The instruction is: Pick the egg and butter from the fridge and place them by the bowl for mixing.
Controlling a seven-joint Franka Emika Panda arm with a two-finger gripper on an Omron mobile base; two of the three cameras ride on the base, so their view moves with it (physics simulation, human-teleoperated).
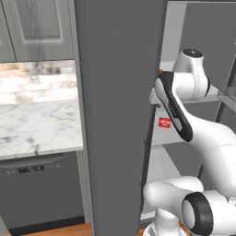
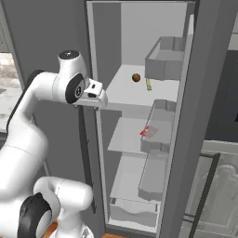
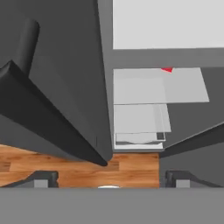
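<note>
Two small things sit on the upper shelf (image 2: 128, 93) of the open fridge (image 2: 139, 28): the egg (image 2: 135, 77), and just to its right the butter (image 2: 148, 84), apart from it. One shelf lower, a small red packet (image 2: 148, 131) lies towards the right. The tool (image 2: 99, 95) hangs at the left edge of the upper shelf, well short of the egg, with its fingers (image 3: 43, 179) spread wide and nothing between them. Left of the fridge door (image 1: 120, 115) lies a marble counter (image 1: 39, 126).

Marble counter (image 1: 37, 124), brick backsplash (image 1: 37, 80), grey cabinets (image 1: 32, 27), wooden floor (image 3: 131, 173).
</note>
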